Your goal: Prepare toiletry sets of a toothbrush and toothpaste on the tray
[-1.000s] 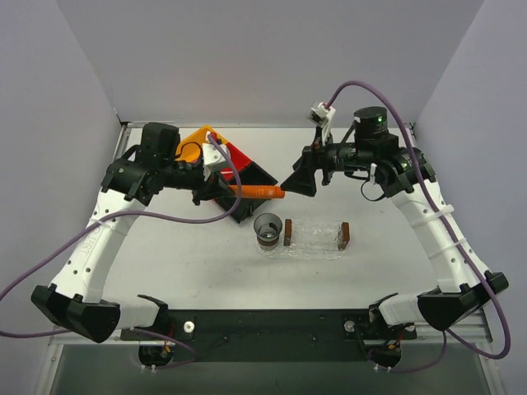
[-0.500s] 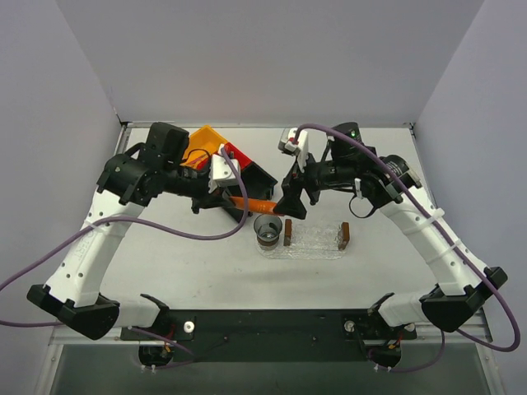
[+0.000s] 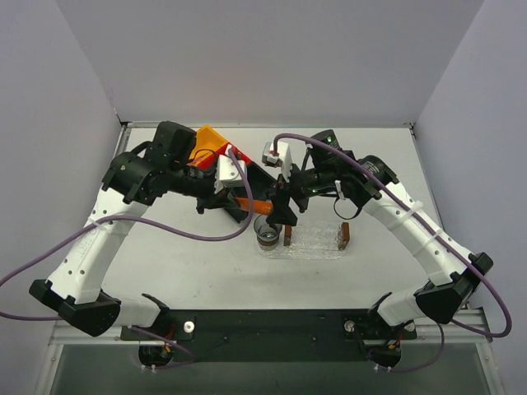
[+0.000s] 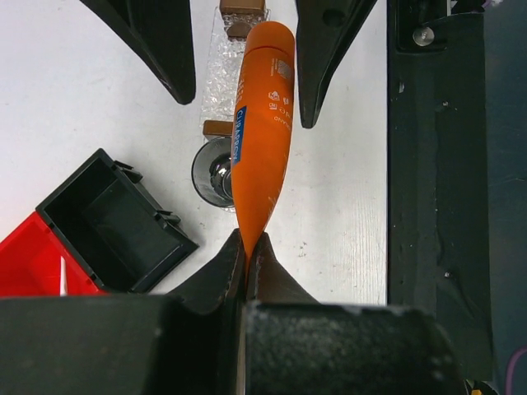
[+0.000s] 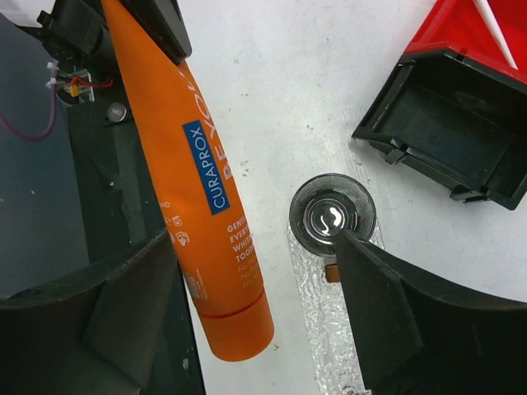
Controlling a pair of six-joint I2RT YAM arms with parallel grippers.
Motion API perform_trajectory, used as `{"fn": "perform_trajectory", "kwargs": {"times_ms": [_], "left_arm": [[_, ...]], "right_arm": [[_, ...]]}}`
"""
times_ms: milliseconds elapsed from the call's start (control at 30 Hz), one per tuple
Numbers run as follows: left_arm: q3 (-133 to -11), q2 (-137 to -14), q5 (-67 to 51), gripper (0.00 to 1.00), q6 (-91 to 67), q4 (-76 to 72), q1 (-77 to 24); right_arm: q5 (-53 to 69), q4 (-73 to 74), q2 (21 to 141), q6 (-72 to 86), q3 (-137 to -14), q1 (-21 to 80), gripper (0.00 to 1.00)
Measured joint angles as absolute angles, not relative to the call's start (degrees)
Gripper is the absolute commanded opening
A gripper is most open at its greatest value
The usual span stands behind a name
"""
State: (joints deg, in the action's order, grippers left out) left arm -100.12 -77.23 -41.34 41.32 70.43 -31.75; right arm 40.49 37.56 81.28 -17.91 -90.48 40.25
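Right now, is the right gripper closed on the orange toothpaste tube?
No, the right gripper stands open, with a gap on each side of the orange toothpaste tube.

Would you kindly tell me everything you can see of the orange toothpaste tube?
The orange tube is glossy plastic, wedge-shaped: a rounded cap end tapering to a flat crimped end. A blue stripe carries white CURAPROX lettering, with smaller white print beside it. The shut left pincer pinches the crimped end, holding the tube in the air above the table near the cup. Its cap end lies between the open fingers of the right pincer, which are not closed on it.
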Motion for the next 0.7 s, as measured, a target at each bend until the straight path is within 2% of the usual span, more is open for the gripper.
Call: {"fn": "perform_trajectory", "kwargs": {"times_ms": [100, 133, 200, 233, 300, 333, 400, 433, 533, 567, 633, 667, 700], "left_arm": [[-100.73, -77.28, -41.21, 0.00, 41.19, 70.32, -31.86], [-100.82, -77.28, -41.17, 0.00, 41.19, 70.28, -31.86], [-100.86, -77.30, -40.88, 0.00, 41.17, 70.26, -31.90], [-100.86, -77.34, -40.64, 0.00, 41.17, 70.17, -31.90], [-100.86, -77.43, -40.10, 0.00, 41.23, 69.97, -31.88], [-100.86, -77.49, -39.72, 0.00, 41.25, 69.78, -31.88], [-100.86, -77.49, -39.27, 0.00, 41.06, 69.73, -31.83], [-100.68, -77.38, -39.03, 0.14, 40.86, 69.38, -31.83], [-97.69, -75.59, -38.54, 0.41, 39.07, 65.76, -31.83], [-95.90, -74.26, -38.35, 0.56, 38.11, 63.79, -31.83], [-93.01, -71.77, -38.11, 0.64, 36.42, 59.66, -31.83], [-91.18, -69.84, -38.00, 0.72, 34.94, 56.90, -31.77], [-89.67, -68.16, -37.93, 0.74, 33.89, 54.70, -31.62]], "right_arm": [[40.47, 37.58, 81.43, -18.24, -89.91, 40.56, 0.57], [40.47, 37.58, 81.43, -18.31, -89.73, 40.62, 0.49], [40.49, 37.60, 81.47, -18.48, -89.58, 40.80, 0.39], [40.71, 37.60, 81.56, -18.39, -89.56, 40.99, 0.29], [40.99, 37.78, 81.78, -18.65, -89.54, 41.32, 0.15], [41.36, 38.04, 81.93, -19.09, -89.54, 41.56, 0.02], [41.39, 38.35, 82.15, -19.64, -89.52, 42.11, 0.00], [41.39, 38.37, 82.19, -19.73, -89.52, 42.11, 0.00], [41.17, 38.24, 82.19, -19.75, -89.52, 41.98, 0.00], [41.19, 38.24, 82.19, -19.57, -89.52, 41.87, 0.00], [41.41, 38.37, 82.19, -19.09, -89.49, 41.21, 0.00], [41.67, 38.33, 82.19, -18.55, -89.49, 40.71, 0.00], [42.17, 38.24, 82.17, -17.98, -89.47, 39.97, 0.00]]}}
